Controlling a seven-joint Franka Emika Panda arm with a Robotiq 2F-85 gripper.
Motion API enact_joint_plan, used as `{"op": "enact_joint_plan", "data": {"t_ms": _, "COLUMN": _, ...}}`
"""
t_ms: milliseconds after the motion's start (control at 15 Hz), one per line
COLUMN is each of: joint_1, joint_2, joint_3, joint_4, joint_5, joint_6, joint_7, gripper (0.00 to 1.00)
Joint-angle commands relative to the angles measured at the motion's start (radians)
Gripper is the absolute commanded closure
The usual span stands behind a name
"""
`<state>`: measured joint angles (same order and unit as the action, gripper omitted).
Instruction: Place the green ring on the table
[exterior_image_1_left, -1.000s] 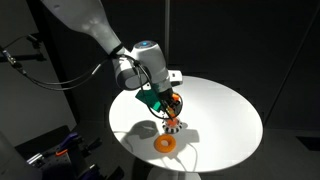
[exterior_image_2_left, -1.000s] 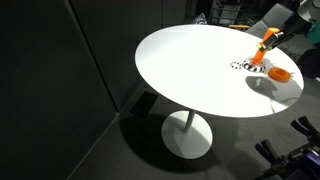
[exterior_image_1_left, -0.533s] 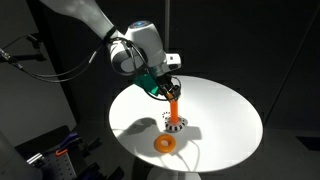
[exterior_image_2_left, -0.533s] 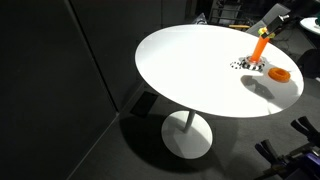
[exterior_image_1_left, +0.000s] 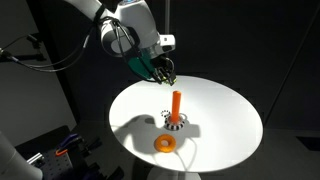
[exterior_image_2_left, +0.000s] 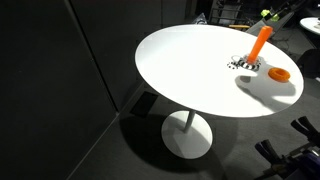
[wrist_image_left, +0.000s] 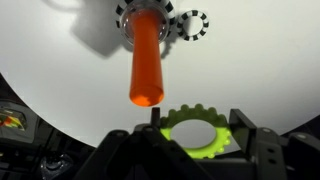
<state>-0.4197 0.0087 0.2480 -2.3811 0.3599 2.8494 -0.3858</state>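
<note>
In the wrist view my gripper (wrist_image_left: 197, 125) is shut on the green ring (wrist_image_left: 197, 147), a pale yellow-green toothed ring held flat between the jaws. The orange peg (wrist_image_left: 147, 65) stands upright just beside and below it, on its black-and-white base. In an exterior view my gripper (exterior_image_1_left: 163, 72) hangs well above the peg (exterior_image_1_left: 176, 105) over the white round table (exterior_image_1_left: 230, 120). The ring is too small to make out there. The peg also shows in an exterior view (exterior_image_2_left: 259, 42) on the table (exterior_image_2_left: 190, 70).
An orange ring (exterior_image_1_left: 165, 143) lies flat on the table in front of the peg, also in an exterior view (exterior_image_2_left: 279, 73). A small black-and-white gear (wrist_image_left: 192, 24) lies beside the peg's base. The room around the table is dark.
My gripper has risen from low around the peg to well above its top, carrying the green ring off the peg. The peg has shifted slightly, and the orange ring has not moved.
</note>
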Motion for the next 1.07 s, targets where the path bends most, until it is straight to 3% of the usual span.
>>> {"op": "enact_joint_plan", "data": {"t_ms": 0, "joint_1": 0.009, "joint_2": -0.021, "joint_3": 0.009, "joint_4": -0.015, "joint_5": 0.052, "joint_6": -0.055, "joint_7": -0.046, "gripper": 0.56}}
{"op": "enact_joint_plan", "data": {"t_ms": 200, "joint_1": 0.018, "joint_2": 0.008, "joint_3": 0.015, "joint_4": -0.02, "joint_5": 0.059, "joint_6": -0.111, "joint_7": -0.07, "gripper": 0.56}}
{"op": "enact_joint_plan", "data": {"t_ms": 267, "joint_1": 0.141, "joint_2": 0.015, "joint_3": -0.105, "joint_4": -0.02, "joint_5": 0.061, "joint_6": -0.132, "joint_7": -0.077, "gripper": 0.56}}
{"op": "enact_joint_plan", "data": {"t_ms": 533, "joint_1": 0.222, "joint_2": 0.069, "joint_3": -0.185, "joint_4": -0.021, "joint_5": 0.034, "joint_6": -0.168, "joint_7": -0.083, "gripper": 0.56}}
{"op": "enact_joint_plan", "data": {"t_ms": 1000, "joint_1": 0.232, "joint_2": 0.208, "joint_3": -0.192, "joint_4": -0.027, "joint_5": 0.036, "joint_6": -0.022, "joint_7": -0.132, "gripper": 0.56}}
